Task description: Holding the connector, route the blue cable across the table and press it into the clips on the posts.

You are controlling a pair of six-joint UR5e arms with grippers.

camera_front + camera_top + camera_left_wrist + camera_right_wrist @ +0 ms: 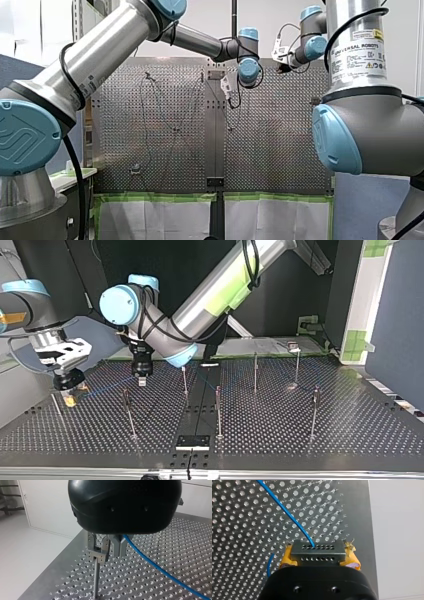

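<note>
At the edge of the worktop (352, 510) — right arm (22, 305): I come in at the top view's left with my wrist turned down, so the claw points straight at the perforated plate, close to the worktop's side edge.
right claw (319, 558): clenched — its yellow pads (285, 559) press on the two short ends of the connector, with the black housing just behind them.
connector (322, 553): a dark grey block with two rows of small holes, gripped crosswise between the pads near that same edge. Whether it touches the plate I cannot tell.
blue cable (287, 512): it enters the connector's upper row of holes and runs away from the claw, slantwise over the worktop. A short blue bend shows beside one pad. In the left wrist view it comes out at my other claw and trails off low over the plate.
left arm (110, 42): in the front view I reach in from the left, long and nearly stretched, past the worktop's middle. The wrist is bent down and the claw points at the plate.
left claw (118, 552): its metal fingers (122, 545) are drawn close together with the blue cable coming out from between them, so as far as the view shows it is grasping the cable. It hangs just beside the clip.
clip (98, 555): a small metal fork atop a thin upright post (96, 580), near an edge of the worktop. The cable passes beside the fork, outside its slot.
other posts (218, 410): upright, spread over the worktop, most of them toward the top view's right.
</note>
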